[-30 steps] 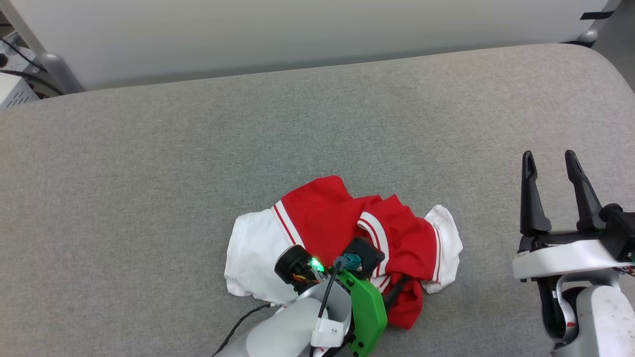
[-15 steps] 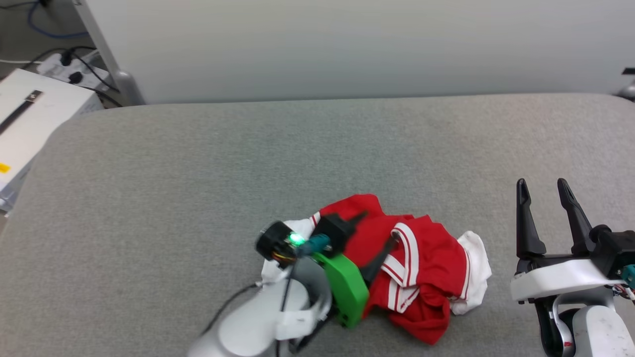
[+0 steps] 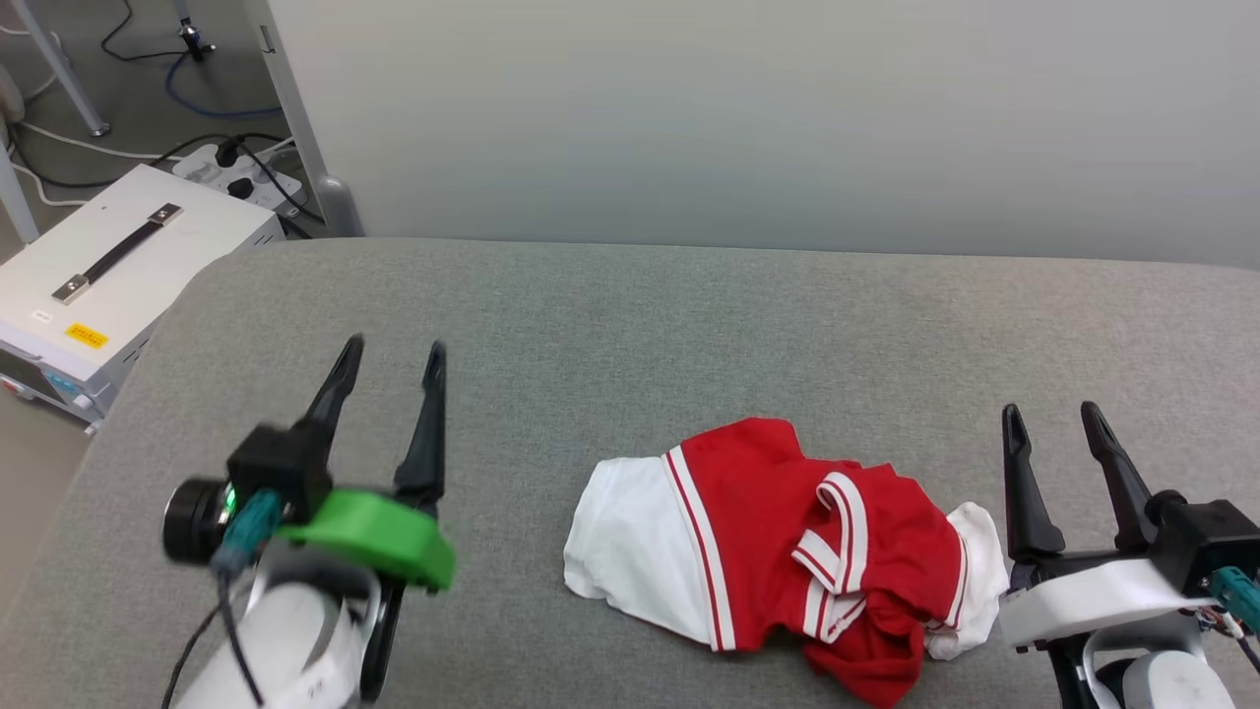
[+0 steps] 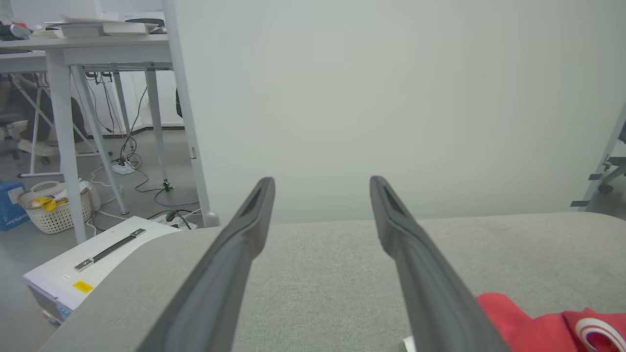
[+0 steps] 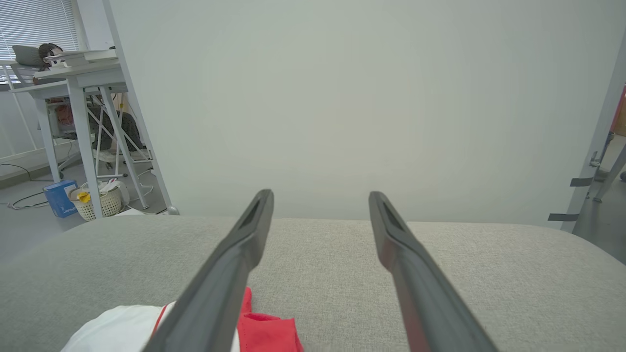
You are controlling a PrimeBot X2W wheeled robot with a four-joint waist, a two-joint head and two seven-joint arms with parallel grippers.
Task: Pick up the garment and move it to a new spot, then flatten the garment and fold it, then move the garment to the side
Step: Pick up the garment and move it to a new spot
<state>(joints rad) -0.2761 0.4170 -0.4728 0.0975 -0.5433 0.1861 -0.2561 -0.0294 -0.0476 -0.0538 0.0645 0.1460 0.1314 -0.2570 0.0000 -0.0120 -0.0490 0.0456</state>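
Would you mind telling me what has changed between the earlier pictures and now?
The left gripper, which was down on the garment, has drawn away to the robot's left and now hovers open and empty, clear of the cloth. The head camera has also swung, shifting the whole view. Unchanged: the garment lies crumpled on the grey surface, and the right gripper waits open beside it.

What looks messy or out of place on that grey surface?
The red and white jersey lies crumpled in a heap on the grey padded surface, not spread flat. Nothing looks spilled or damaged.
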